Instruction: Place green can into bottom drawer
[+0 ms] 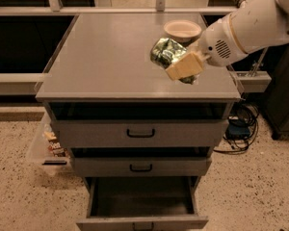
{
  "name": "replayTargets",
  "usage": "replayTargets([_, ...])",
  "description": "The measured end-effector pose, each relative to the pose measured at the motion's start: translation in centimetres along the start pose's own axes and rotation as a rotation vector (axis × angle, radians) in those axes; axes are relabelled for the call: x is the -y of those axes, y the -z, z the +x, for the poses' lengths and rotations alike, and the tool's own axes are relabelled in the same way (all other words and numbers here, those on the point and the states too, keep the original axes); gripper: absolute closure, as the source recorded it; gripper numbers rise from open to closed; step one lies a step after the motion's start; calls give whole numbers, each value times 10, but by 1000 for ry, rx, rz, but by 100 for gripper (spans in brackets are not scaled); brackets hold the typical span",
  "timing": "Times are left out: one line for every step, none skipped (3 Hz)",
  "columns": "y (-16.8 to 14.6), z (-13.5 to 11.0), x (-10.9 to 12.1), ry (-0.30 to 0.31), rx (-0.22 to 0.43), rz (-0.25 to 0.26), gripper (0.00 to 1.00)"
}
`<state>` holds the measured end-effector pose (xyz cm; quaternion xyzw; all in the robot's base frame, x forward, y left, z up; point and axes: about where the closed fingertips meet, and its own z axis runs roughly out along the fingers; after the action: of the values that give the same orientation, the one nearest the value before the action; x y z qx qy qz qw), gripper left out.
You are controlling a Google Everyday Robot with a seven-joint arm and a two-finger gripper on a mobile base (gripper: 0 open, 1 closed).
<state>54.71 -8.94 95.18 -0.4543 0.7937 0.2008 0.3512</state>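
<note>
The green can [165,53], dented with mottled green print, is held in my gripper [180,65], which is shut on it. The can is lifted above the right part of the grey cabinet top [101,57], tilted on its side. My white arm [245,28] comes in from the upper right. The bottom drawer [142,203] stands pulled open below, with a dark empty interior and its grey front panel at the lower edge of the view. It lies well below and towards me from the gripper.
A shallow cream bowl [182,30] sits on the cabinet top behind the can. Two upper drawers [140,134] with black handles are partly pulled out. A clear plastic box [45,146] stands on the floor at the left. Cables [241,124] lie at the right.
</note>
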Motion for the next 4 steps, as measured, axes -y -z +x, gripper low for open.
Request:
replayTargets([0,1,0,0,-4,-2,100])
replayTargets([-2,7,-6,-5,4,-20,100])
replayTargets([-7,38,-27,-86,44,-53,100])
replayTargets([-15,110,-48,-271,86,-70,100])
